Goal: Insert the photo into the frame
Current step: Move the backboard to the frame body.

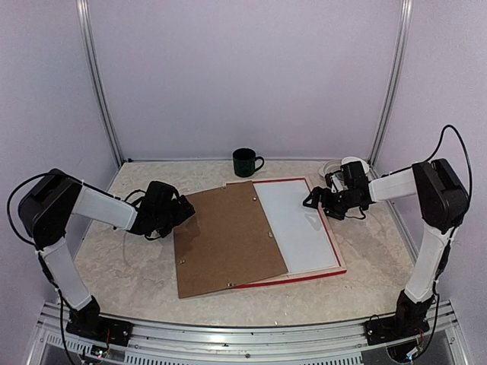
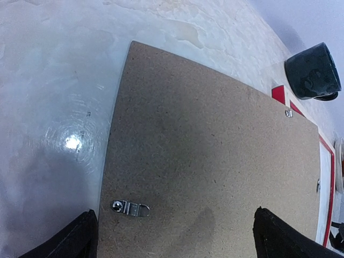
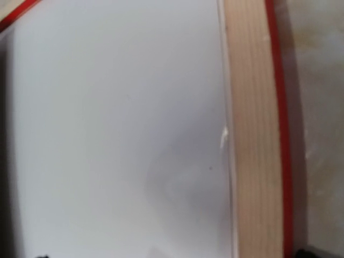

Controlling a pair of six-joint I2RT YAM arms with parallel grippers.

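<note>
Under the spread right hand [image 1: 310, 202], frame [image 3: 252, 134] rim and white photo [image 3: 118, 134], left hand [image 1: 189, 211] likewise spread.

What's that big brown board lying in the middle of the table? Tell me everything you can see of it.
The brown board is a flat rectangle that looks like pressed fibreboard, with small metal hanger clips near its edges. It lies flat and slightly askew, its right part over the left side of the red frame, the rest on the marbled table. The left end effector hangs open over its left edge; whether it touches is unclear.
</note>
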